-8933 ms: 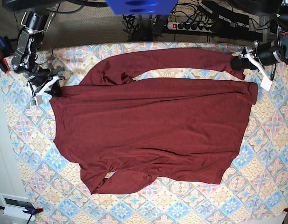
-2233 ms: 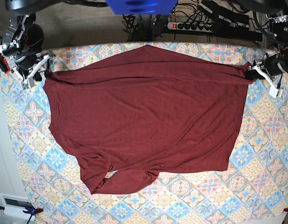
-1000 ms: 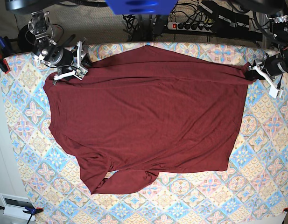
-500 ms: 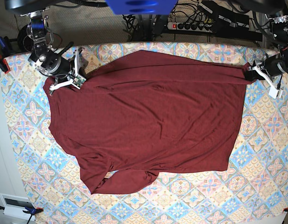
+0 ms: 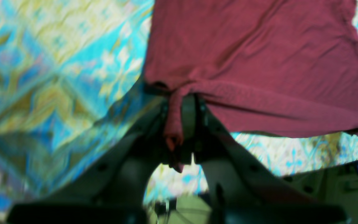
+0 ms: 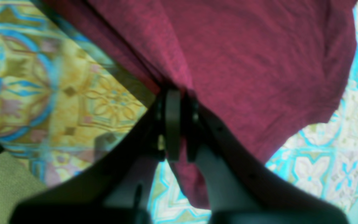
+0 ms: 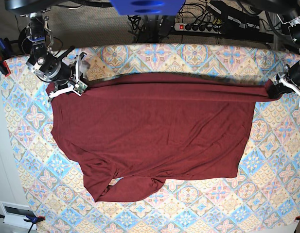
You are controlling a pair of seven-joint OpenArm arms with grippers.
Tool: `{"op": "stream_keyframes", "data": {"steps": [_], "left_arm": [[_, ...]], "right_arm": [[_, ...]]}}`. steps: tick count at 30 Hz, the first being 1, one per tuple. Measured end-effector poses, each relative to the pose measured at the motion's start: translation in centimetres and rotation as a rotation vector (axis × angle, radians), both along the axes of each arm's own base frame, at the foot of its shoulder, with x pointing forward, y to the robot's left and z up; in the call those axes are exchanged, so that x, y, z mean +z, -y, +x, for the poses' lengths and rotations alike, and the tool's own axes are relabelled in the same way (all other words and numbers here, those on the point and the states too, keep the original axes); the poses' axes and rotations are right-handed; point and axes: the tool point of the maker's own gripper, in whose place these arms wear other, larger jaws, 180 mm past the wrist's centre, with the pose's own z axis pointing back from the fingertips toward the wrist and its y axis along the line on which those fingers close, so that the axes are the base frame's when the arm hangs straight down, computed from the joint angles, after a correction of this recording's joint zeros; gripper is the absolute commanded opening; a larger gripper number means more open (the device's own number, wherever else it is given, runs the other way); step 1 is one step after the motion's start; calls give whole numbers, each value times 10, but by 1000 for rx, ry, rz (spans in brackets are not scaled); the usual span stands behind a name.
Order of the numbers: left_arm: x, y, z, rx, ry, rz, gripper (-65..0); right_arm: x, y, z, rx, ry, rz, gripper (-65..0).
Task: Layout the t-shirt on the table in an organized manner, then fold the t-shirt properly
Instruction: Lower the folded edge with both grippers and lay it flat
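Observation:
The dark maroon t-shirt (image 7: pixel 154 131) lies spread wide over the patterned table (image 7: pixel 281 160), its far edge drawn into a straight line. A sleeve (image 7: pixel 125 188) lies bunched at the near left. At the shirt's far left corner my right gripper (image 7: pixel 72 86) is shut on the fabric. My left gripper (image 7: pixel 278 88) is shut on the far right corner. The left wrist view shows the left gripper (image 5: pixel 182 121) pinching a gathered bit of t-shirt (image 5: pixel 259 46). In the right wrist view the right gripper (image 6: pixel 176 102) clamps the t-shirt (image 6: pixel 244 62) edge.
A power strip with cables (image 7: pixel 198 26) runs behind the table's far edge. A clamp (image 7: pixel 3 62) holds the cloth at the far left, and a white box (image 7: pixel 13 211) sits off the near left corner. Bare tablecloth shows on the right and along the front.
My right gripper has shut on the shirt's far left corner. My left gripper has moved right and nearer. The raised far fold has come down into a straight taut edge.

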Motion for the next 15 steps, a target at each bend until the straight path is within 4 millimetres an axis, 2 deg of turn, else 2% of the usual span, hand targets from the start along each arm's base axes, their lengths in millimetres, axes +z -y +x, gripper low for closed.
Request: {"op": "stream_keyframes", "data": {"steps": [3,8,10,15], "left_arm": [[-4,6,2,1,-8,-18,-650],[-2,4,20,33,36,-44,-650],[-3,-2,24,47,30,-22,-650],[-3,0,37,56,41,-10,-650]], "right_arm": [[7,1,12,1,27,-6,-650],[30,2,44,-7,119,-6,-650],[31,4,46,-10,111,-17,-650],[32,4,60,-13,120,-21,-650]]}}
